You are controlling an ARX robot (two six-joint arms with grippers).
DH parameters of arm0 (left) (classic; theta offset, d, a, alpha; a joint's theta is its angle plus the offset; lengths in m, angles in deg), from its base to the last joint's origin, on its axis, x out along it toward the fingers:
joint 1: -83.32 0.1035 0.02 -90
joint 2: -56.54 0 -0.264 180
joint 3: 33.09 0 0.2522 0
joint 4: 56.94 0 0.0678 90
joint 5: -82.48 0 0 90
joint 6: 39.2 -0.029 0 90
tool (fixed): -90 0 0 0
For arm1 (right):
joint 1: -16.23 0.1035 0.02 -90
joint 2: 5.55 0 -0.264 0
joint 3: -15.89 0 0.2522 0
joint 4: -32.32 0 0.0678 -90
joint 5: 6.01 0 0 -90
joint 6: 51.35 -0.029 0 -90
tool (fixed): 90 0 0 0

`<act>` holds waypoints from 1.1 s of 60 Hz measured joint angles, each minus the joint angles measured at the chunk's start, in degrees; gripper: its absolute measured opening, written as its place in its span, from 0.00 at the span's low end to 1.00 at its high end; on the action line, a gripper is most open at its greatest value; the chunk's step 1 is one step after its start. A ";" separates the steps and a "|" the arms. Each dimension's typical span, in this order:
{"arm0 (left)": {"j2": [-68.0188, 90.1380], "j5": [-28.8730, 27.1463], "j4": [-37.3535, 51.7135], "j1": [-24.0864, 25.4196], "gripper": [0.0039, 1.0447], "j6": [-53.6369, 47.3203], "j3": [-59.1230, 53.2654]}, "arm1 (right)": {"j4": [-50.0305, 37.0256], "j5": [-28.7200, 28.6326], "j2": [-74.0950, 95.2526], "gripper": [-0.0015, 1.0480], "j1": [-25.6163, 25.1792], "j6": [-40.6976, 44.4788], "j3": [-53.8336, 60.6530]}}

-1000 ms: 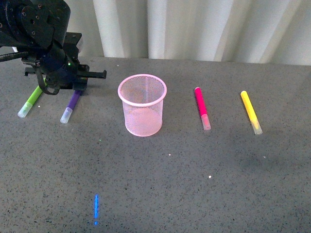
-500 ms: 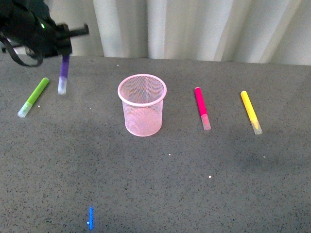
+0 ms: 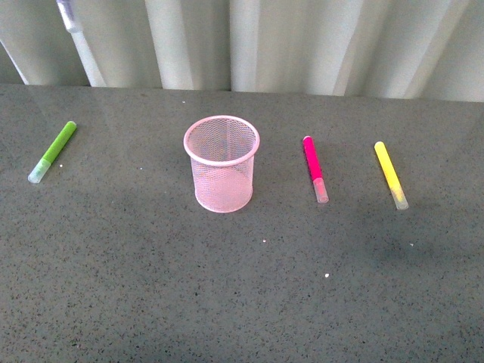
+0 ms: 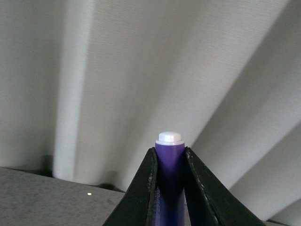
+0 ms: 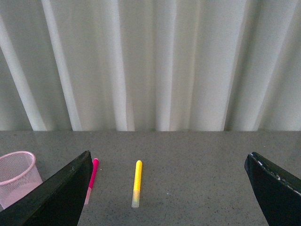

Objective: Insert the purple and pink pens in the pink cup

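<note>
Purple pen (image 4: 170,165) sits clamped inside the left end effector (image 4: 169,151), white end poking past its tips.

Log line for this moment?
left end effector: shut on purple pen, aloft | right end effector: open | pink pen: on table | pink cup: no pens inside

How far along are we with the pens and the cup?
Done: nothing yet; the pink cup looks empty. In hand: the left gripper is shut on the purple pen, held up off the table. Left: drop it into the cup, then fetch the pink pen lying right of the cup; the right gripper is open and empty.
</note>
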 joint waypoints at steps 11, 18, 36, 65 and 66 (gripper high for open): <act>0.44 -1.18 11.10 -5.20 0.12 2.86 -4.22 | 0.00 0.00 0.00 0.93 0.00 0.00 0.00; 1.70 -3.10 14.67 -7.96 0.12 4.76 -5.42 | 0.00 0.00 0.00 0.93 0.00 0.00 0.00; 7.17 -9.44 20.63 -15.61 0.12 10.43 -10.03 | 0.00 0.00 0.00 0.93 0.00 0.00 0.00; 14.58 -13.79 25.20 -19.78 0.12 13.22 -10.05 | 0.00 0.00 0.00 0.93 0.00 0.00 0.00; 14.62 -13.79 25.20 -19.78 0.12 13.22 -10.05 | 0.00 0.00 0.00 0.93 0.00 0.00 0.00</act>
